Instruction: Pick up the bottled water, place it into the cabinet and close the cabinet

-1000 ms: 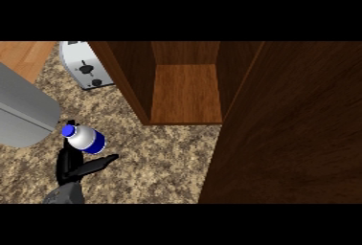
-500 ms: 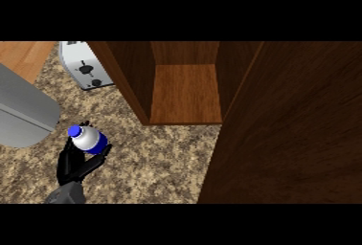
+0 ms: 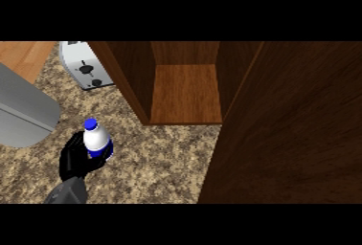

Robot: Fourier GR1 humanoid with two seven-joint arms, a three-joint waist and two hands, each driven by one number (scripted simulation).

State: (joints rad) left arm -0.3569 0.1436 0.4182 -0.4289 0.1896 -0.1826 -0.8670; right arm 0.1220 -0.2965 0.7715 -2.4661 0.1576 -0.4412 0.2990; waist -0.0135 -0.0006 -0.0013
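The bottled water (image 3: 97, 140), white with a blue cap and blue label, is held above the speckled counter (image 3: 155, 158) at the lower left. My left hand (image 3: 73, 158) is curled round its left and lower side, with the grey forearm coming in from the lower edge. The wooden cabinet (image 3: 185, 94) is up and to the right of the bottle, its inside shelf bare. Its dark door (image 3: 297, 139) stands swung open and fills the right side of the view. My right hand does not show.
A silver toaster (image 3: 84, 71) sits at the back left next to the cabinet's left wall. A large grey rounded object (image 3: 21, 112) lies at the left edge, close to the bottle. A light wooden surface (image 3: 21, 55) shows in the top left corner.
My left hand's fingers have curled in round the bottle. Hand and bottle have shifted slightly to the right.
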